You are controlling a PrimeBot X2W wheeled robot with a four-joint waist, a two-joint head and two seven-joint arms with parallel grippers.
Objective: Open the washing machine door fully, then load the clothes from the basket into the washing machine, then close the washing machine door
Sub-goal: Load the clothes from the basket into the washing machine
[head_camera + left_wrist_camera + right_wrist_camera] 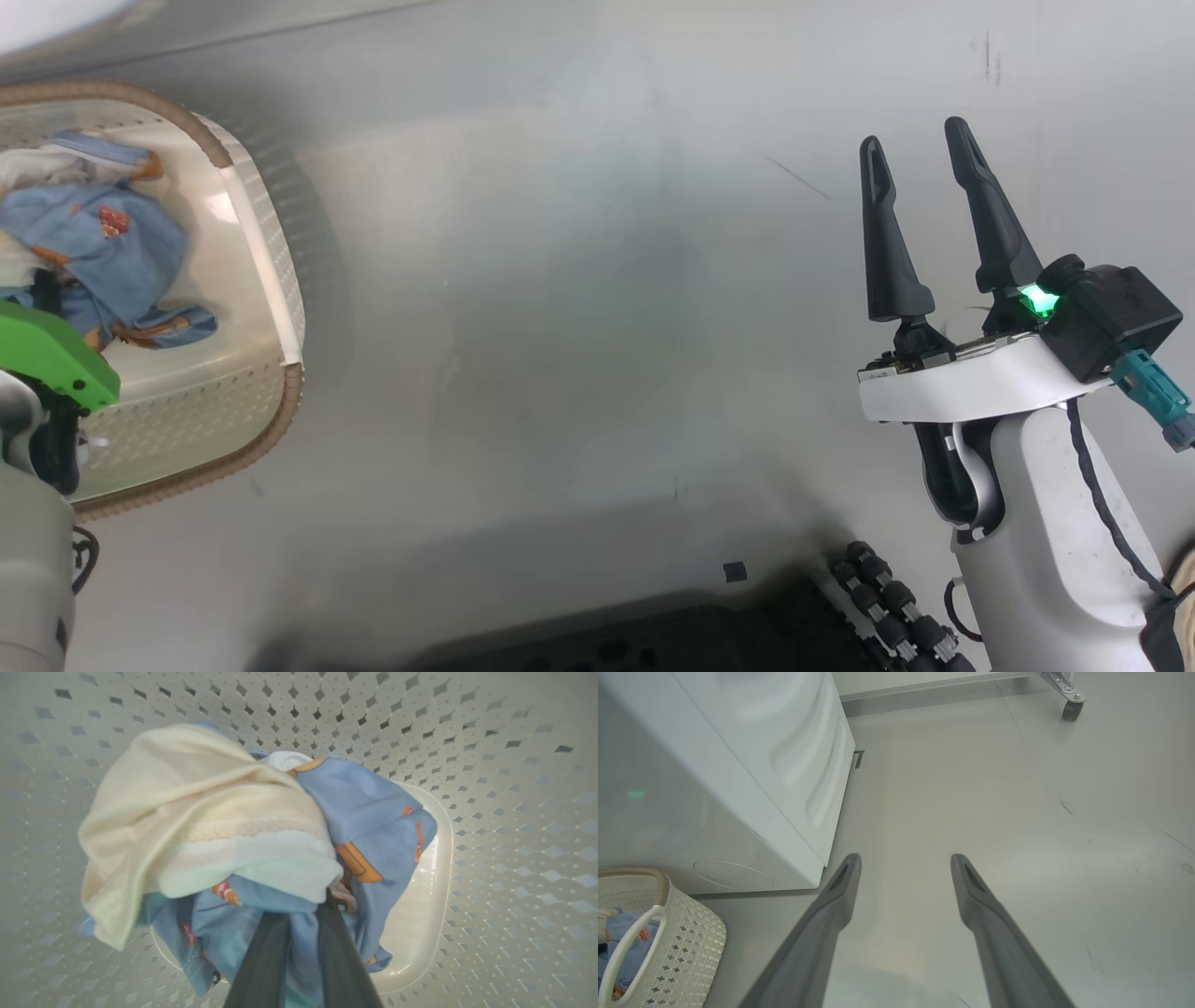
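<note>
Left gripper point(303, 912) inside the basket point(490, 812), its two dark fingers drawn close together on a fold of the clothes point(261, 830). Blue printed fabric was pinched between them, while the cream piece lay draped over the top. We could not tell whether the pinch included that piece, nor whether the bundle rested on the basket's bottom or hung clear of it. The right gripper point(913, 133) hung over the floor point(579, 280), jaws wide apart and empty, well apart from the basket. The washing machine point(738, 765) stood just beyond the basket; whether the washing machine door was fully open we could not tell.

We judged two risks in the lift. A shallow pinch on one fold could let the cream piece slide off and drop back, or onto the floor on the way to the drum. A trailing hem could also snag the perforated wall or the rim — and tip or drag so light a basket.
</note>
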